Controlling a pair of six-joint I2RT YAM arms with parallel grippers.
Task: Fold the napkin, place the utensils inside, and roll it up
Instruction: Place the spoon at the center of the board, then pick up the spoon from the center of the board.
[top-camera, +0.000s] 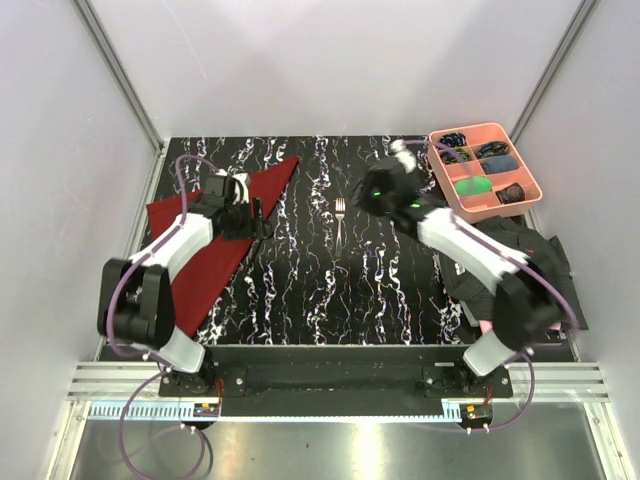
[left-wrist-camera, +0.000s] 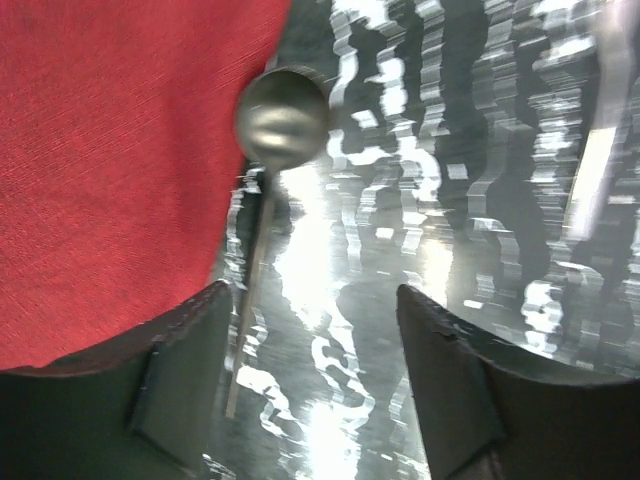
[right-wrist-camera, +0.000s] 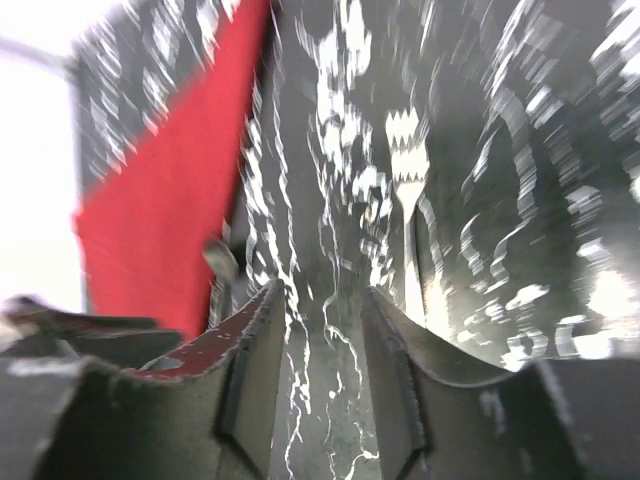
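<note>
Now the left fingers (left-wrist-camera: 170, 390) stand open astride the spoon (left-wrist-camera: 283, 118); right fingers (right-wrist-camera: 250, 370) hang parted, empty, near the fork (right-wrist-camera: 408, 165).

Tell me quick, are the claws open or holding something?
Left claw: open, holding nothing, over the spoon.
Right claw: open, holding nothing, near the fork.

I see a black table (top-camera: 330, 300) veined in white, boxed in by pale walls (top-camera: 330, 60). At its far right corner sits a pink tray (top-camera: 468, 129) split into compartments. One holds something green (top-camera: 470, 186), the others dark bits I can't make out. Closer in, along the right edge, lies a crumpled dark cloth (top-camera: 510, 235).
</note>
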